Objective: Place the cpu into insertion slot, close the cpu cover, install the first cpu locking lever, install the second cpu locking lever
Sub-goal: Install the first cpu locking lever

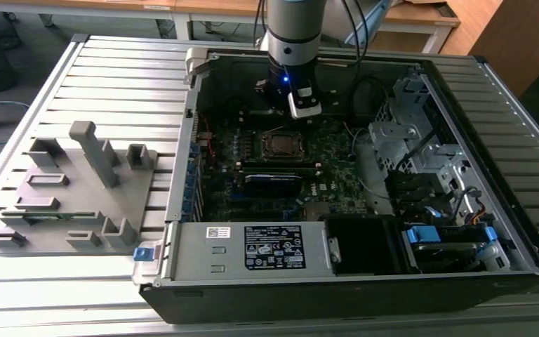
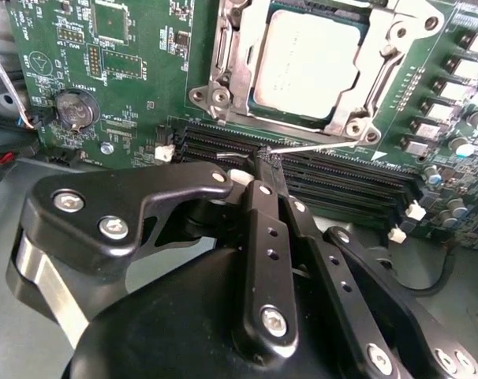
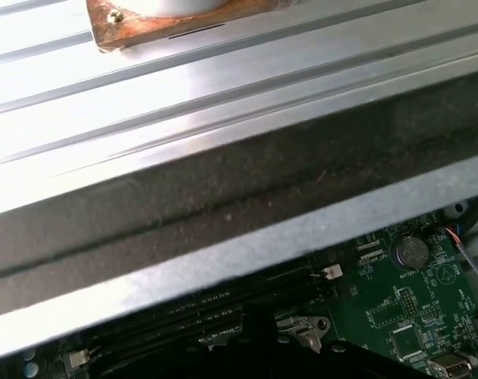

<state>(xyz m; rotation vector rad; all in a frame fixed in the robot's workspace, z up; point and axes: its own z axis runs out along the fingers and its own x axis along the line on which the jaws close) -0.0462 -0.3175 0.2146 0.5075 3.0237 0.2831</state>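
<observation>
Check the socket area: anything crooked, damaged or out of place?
Nothing damaged or askew. The cpu sits flat under the cpu cover; one thin locking lever sticks out unlatched beside it, right at the tips of the closed claw.

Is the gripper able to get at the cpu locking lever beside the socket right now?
Probably yes. In the second wrist view the gripper, tips closed, sits right at the free end of the thin lever, over the memory slots, with nothing between them. The cover lies beyond, out of the way.
</observation>
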